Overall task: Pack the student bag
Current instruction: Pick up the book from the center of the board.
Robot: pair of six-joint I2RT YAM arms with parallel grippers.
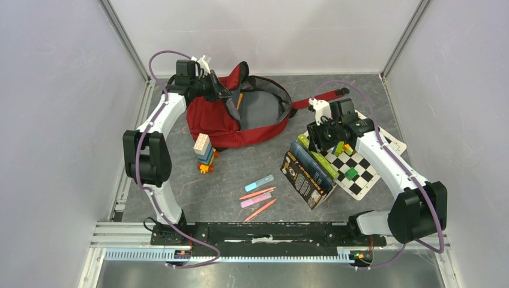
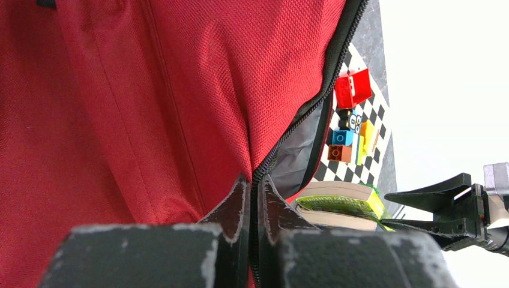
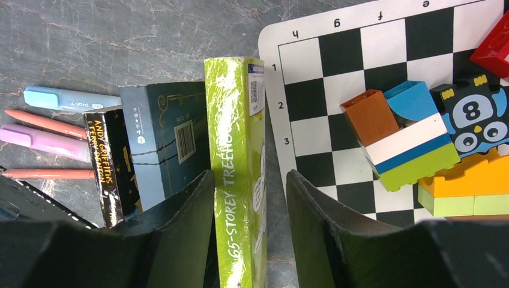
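Note:
The dark red student bag [image 1: 219,123] lies open at the back of the table, its grey lining facing up. My left gripper [image 1: 211,87] is at the bag's left rim. In the left wrist view the gripper [image 2: 255,193] is shut on the zip edge of the bag [image 2: 150,90]. My right gripper [image 1: 321,135] hovers over upright books [image 1: 309,171]. In the right wrist view it [image 3: 250,177] is open, straddling the spine of a green book [image 3: 234,120]. The left finger touches the book; a gap shows at the right finger.
A dark blue book [image 3: 168,138] and a black book [image 3: 105,162] stand beside the green one. A chessboard [image 1: 360,180] with toy bricks [image 3: 420,138] lies right. A brick tower [image 1: 203,153] stands by the bag. Markers and pencils [image 1: 258,193] lie in front.

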